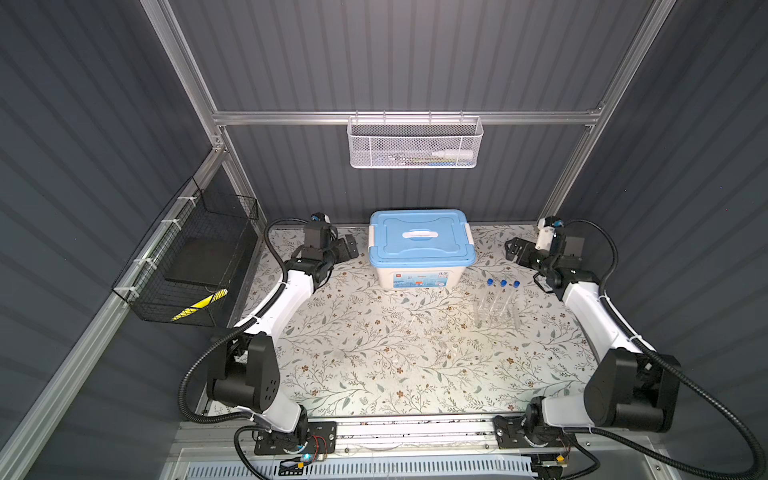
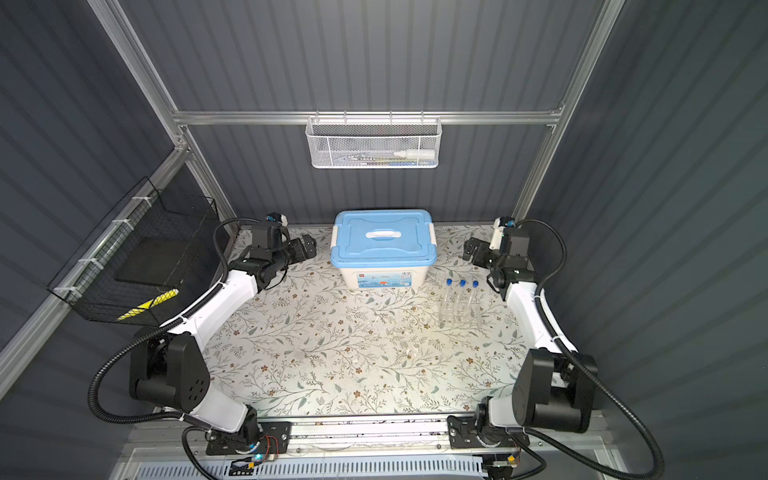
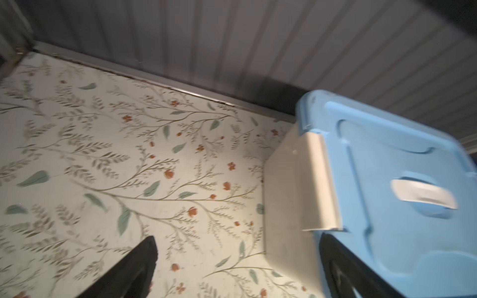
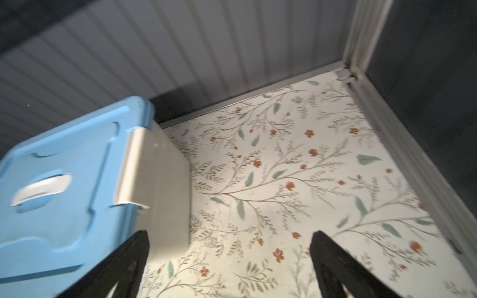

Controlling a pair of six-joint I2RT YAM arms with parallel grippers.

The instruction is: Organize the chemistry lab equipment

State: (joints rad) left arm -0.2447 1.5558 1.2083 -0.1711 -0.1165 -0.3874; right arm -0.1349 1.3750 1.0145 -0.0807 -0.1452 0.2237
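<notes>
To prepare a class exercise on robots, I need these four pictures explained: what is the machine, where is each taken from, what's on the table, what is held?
The machine is a left arm and a right arm, mounted at the front. Two pictures look down from overhead; the other two come from cameras on the arms' wrists. On the flowered table stand a cream box with a blue lid and three blue-capped test tubes upright in a clear rack. The left end effector and right end effector flank the box, both open, holding nothing.
</notes>
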